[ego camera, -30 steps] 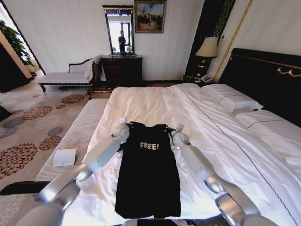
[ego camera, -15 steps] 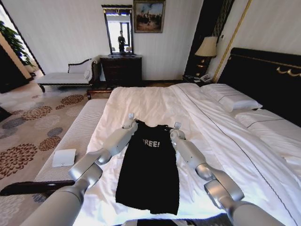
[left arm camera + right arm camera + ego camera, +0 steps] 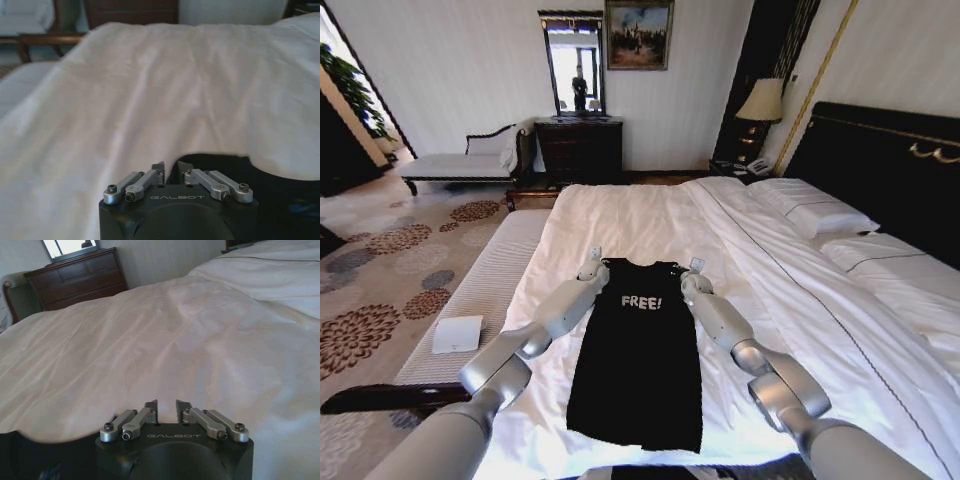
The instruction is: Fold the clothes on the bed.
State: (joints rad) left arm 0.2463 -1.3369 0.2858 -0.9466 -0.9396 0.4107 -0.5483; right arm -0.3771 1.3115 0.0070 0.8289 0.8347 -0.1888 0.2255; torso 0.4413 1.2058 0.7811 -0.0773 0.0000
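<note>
On the bed's [image 3: 620, 215] white duvet [image 3: 740, 260] lay the black "FREE!" T-shirt [image 3: 638, 360], flat. Left gripper [image 3: 594, 254] and right gripper [image 3: 697, 265] sat at its shoulders, fingers narrowly parted, gripping nothing.

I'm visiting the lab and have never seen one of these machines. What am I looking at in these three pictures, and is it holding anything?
This is a wheeled robot with two arms, standing at the side of a bed. The wide picture comes from a camera on its head, looking down along both arms. The other two come from small cameras on each wrist, so the black block with metal links in each is that arm's own gripper seen from behind.

On the white bedding lies a black T-shirt with "FREE!" on the chest, spread flat. The left gripper is at one shoulder of the shirt, the right gripper at the other. In the wrist views, each gripper's fingers stand slightly apart with nothing between them. So nothing is held.
</note>
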